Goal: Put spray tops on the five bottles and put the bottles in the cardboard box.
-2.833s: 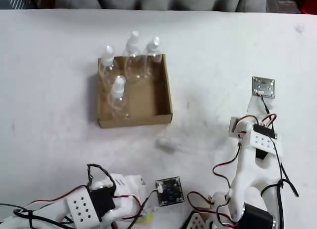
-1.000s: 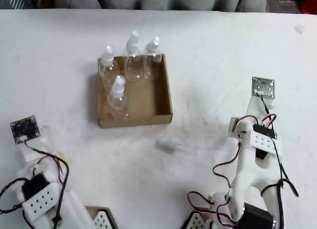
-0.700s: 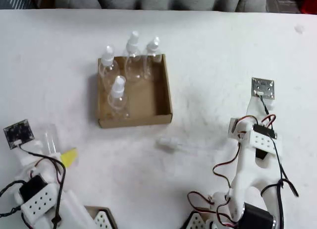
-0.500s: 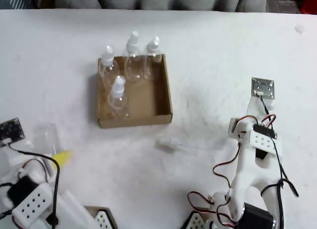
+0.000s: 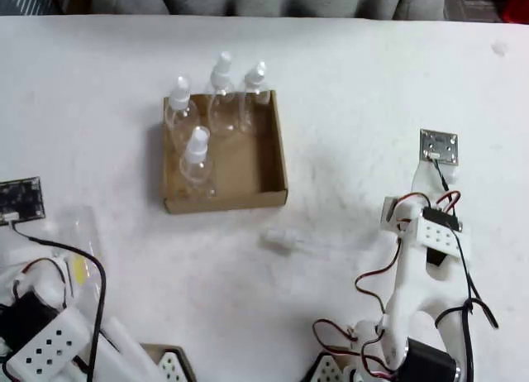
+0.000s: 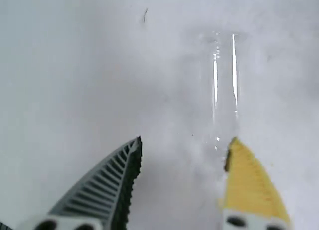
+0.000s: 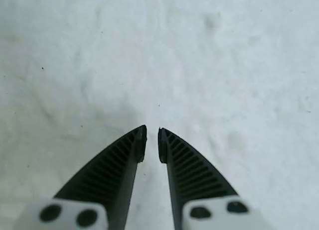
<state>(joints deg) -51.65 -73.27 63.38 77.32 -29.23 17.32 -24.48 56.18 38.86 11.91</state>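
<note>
The left end effector (image 6: 184, 143) is being held wide; the clear bottle (image 6: 224, 85), ahead but off-centre, should be centred before closing.

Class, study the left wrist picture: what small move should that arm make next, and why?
Probably shift the left gripper toward its yellow jaw's side, then forward. The jaws stand open, but the clear bottle stands ahead of the yellow jaw's tip, not in the gap, so closing now would likely miss it.

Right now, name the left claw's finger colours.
Fingers: one yellow, one dark grey; left wrist view.
</note>
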